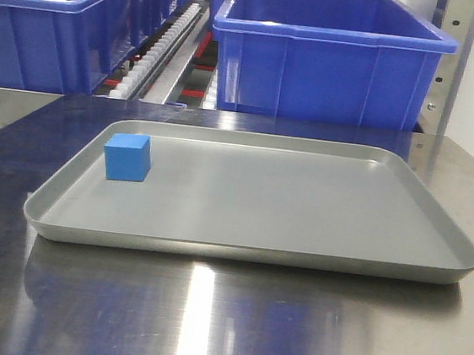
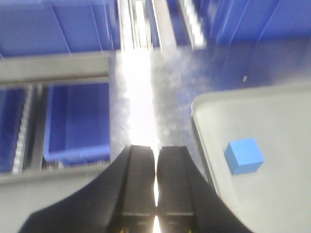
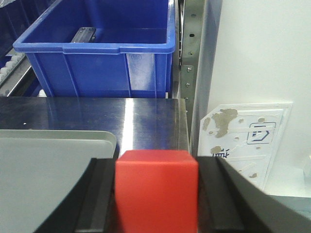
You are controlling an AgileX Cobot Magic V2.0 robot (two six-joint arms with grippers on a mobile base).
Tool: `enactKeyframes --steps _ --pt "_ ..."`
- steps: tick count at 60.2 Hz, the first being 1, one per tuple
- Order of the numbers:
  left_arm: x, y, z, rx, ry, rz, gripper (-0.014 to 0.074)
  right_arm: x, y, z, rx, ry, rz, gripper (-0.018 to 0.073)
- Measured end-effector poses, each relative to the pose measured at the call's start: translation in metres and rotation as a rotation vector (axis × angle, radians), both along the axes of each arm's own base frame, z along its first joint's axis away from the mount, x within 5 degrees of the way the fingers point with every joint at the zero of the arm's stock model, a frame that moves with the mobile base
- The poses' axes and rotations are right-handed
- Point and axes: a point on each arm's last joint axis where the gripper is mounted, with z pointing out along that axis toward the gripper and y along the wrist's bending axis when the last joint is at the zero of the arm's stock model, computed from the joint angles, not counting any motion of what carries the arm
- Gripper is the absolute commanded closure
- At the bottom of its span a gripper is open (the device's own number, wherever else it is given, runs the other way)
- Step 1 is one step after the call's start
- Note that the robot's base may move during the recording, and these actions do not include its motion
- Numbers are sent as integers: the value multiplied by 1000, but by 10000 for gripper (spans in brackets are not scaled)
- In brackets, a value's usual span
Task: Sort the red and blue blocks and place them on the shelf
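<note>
The right claw [image 3: 156, 216] pinches the red block [image 3: 156, 187] tight between its two fingers, near a corner of the grey tray [image 1: 296, 256]. The left claw [image 2: 155, 187] is pressed together with nothing in it. The blue block [image 1: 127, 157] sits off to its right, apart from it, in the tray's far left corner.

Legible text: none; worn white placard [image 3: 248, 141] on the wall in the right wrist view, bearing one dark-outlined pictogram [image 3: 261, 132] and faint print too small to read; blue bin [image 3: 97, 63] front, moulded mark [image 3: 137, 59], illegible.
</note>
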Motion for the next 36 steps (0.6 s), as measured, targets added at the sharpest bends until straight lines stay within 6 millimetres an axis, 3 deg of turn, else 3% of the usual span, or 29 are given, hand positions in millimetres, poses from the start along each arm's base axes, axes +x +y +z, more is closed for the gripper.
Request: enactKeyframes --steps 13,25,36 --pt "19 -8 -9 -38 61 2 460 0 0 0 0 0 0 501" --pt "31 -19 -14 -241 98 33 460 0 0 0 2 0 0 501" --pt "37 -21 -20 -240 118 37 460 0 0 0 2 0 0 501"
